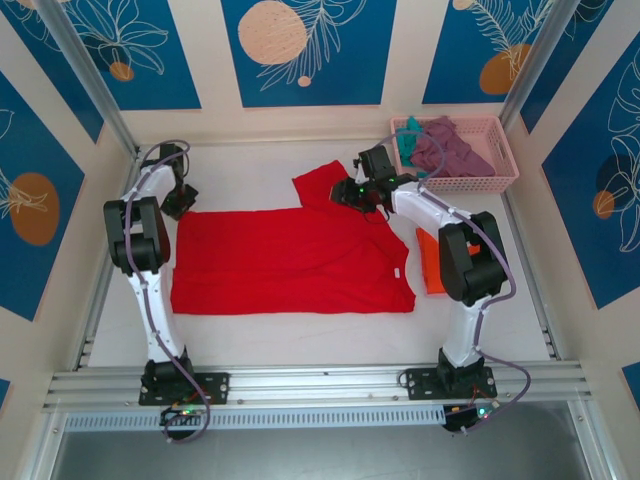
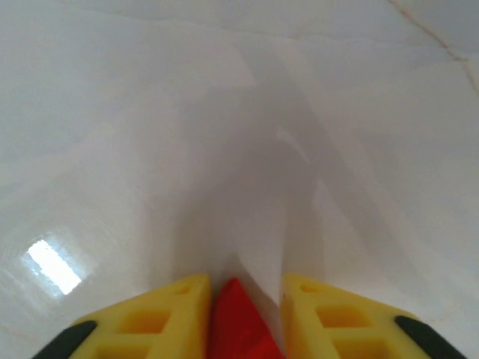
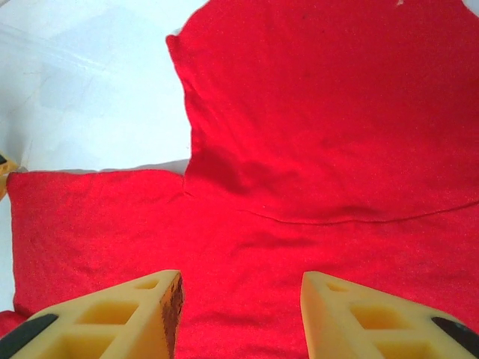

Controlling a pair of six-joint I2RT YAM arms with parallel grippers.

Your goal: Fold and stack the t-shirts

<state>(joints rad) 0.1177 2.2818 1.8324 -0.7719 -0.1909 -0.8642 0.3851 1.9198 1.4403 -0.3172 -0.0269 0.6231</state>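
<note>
**Desk:** Where's the red t-shirt (image 1: pixel 290 262)?

**Me:** It's spread flat mid-table (image 1: pixel 260 335), with one sleeve (image 1: pixel 322 182) sticking out toward 1 o'clock.

**Desk:** And your left gripper (image 1: pixel 181 200)?

**Me:** I've got it at the shirt's 10 o'clock corner. A tip of red cloth sits between the yellow fingers (image 2: pixel 329 318), but I can't tell if it's pinched or let go.

**Desk:** Right gripper (image 3: pixel 239 288)?

**Me:** Jaws apart and holding nothing, over the sleeve seam.

**Desk:** The others?

**Me:** The orange t-shirt (image 1: pixel 430 262) is at 3 o'clock, just beside the red one. The mauve t-shirt (image 1: pixel 455 150) and teal t-shirt (image 1: pixel 405 145) are heaped in the pink basket (image 1: pixel 500 182) at 2 o'clock.
</note>
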